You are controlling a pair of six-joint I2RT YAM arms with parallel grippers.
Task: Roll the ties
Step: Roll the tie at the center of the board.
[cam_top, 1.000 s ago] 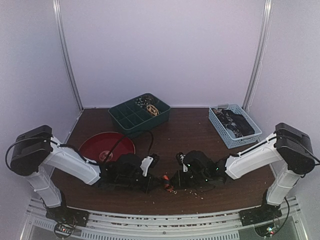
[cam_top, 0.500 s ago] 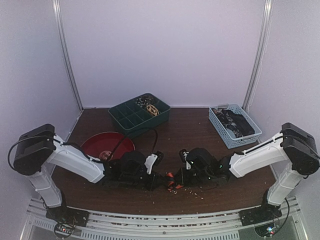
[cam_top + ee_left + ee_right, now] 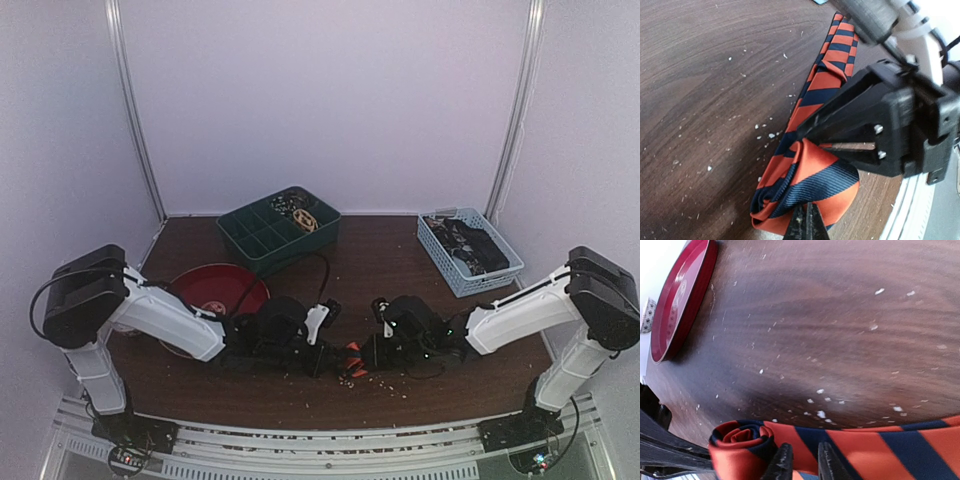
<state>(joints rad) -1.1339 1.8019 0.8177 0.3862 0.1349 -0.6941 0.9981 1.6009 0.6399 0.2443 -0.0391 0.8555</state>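
Note:
The orange-red and navy striped tie (image 3: 352,360) lies near the table's front, between my two grippers. One end is coiled into a small roll (image 3: 805,190), and its spiral shows in the right wrist view (image 3: 740,436). The unrolled band (image 3: 875,450) runs away flat on the wood. My left gripper (image 3: 807,223) is shut, its tips against the roll's near edge, and no fabric shows between them. My right gripper (image 3: 802,460) straddles the band just beside the roll, its fingers a little apart. Its black housing (image 3: 900,125) looms over the roll. Other ties sit in the bins at the back.
A red plate (image 3: 215,285) lies behind the left arm. At the back stand a green compartment tray (image 3: 285,248) holding dark and tan coils and a pale blue basket (image 3: 480,283) holding dark folded cloth. White crumbs (image 3: 392,385) dot the dark wood near the front edge.
Both arms have slid to the right along the table's front, and the striped tie has moved with them. The right fingers have parted slightly.

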